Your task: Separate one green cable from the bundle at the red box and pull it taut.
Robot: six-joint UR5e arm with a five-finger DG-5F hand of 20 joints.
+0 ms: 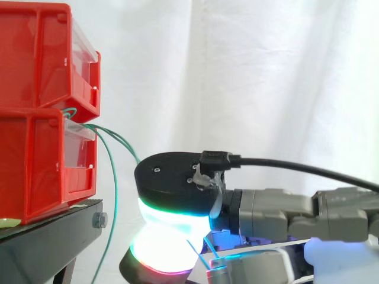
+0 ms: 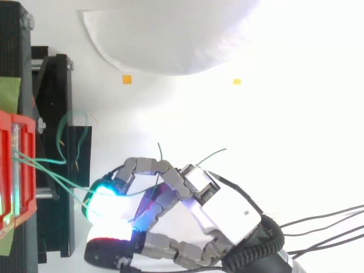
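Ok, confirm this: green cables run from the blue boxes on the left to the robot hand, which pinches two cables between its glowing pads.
Not quite: the boxes are red, not blue, as the side view shows. The rest holds: green cables run from them to the robot hand, which pinches two cables between its glowing pads.

Showed a hand (image 2: 224, 219) with a smooth white palm housing and one small dark screw on it. Had fingers (image 1: 278, 210) built of grey, blocky links, rounded at the hinges. Ended in thick fingertip pads (image 1: 169, 231), glowing white with cyan, green and a trace of red at the edges. Carried a rounded black cap over the upper pad, set with small silver screws. Gave off a blue-violet glow between the inner links.
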